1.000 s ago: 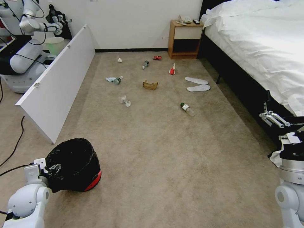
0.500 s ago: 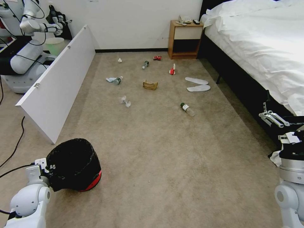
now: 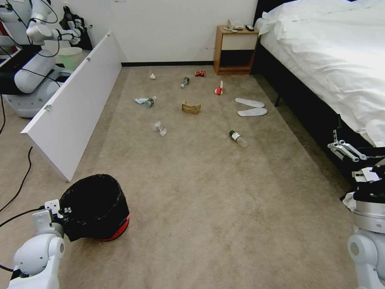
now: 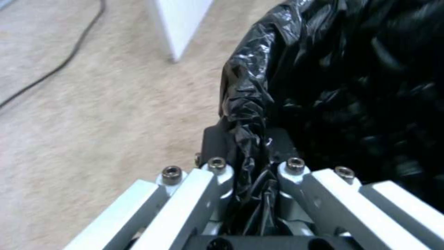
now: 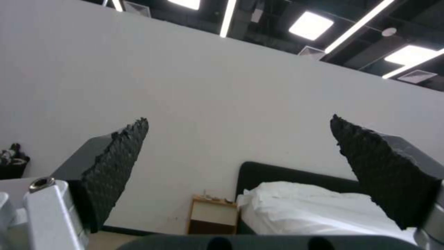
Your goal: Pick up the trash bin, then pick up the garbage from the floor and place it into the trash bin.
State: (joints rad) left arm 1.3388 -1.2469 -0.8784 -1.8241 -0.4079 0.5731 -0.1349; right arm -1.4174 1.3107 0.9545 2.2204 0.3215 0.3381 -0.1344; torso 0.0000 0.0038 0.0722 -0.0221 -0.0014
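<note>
1. My left tool (image 4: pixel 252 166) was pinched on the near rim of the trash bin (image 3: pixel 98 206), its pads pressed together with the black liner (image 4: pixel 245 114) bunched between them.
2. Against the head views of the preceding second, the bin's mouth had tipped up towards the camera, and less of the red base showed beneath the draped bag. I judged this as the bin being tilted or lifted by the rim; whether its base was clear of the floor (image 3: pixel 208 200) could not be confirmed.
3. My right tool (image 5: pixel 240 163) was held up at my right side, near the bed (image 3: pixel 333 60), with its pads spread wide and nothing between them.
4. The garbage lay well ahead on the carpet, untouched: the nearest bottle (image 3: pixel 238 138), a clear crumpled piece (image 3: pixel 159 128), the brown paper bag (image 3: pixel 191 107), the slippers (image 3: pixel 250 107), the red-white carton (image 3: pixel 218 89), a bottle beside the blue mask (image 3: pixel 146 101), a further bottle (image 3: pixel 184 82), the red can (image 3: pixel 199 73) and a white wad (image 3: pixel 152 76).
5. Finding: the first step appeared under way; no litter was in the bin. The grip lay partly on loose liner, so slippage was a risk.
</note>
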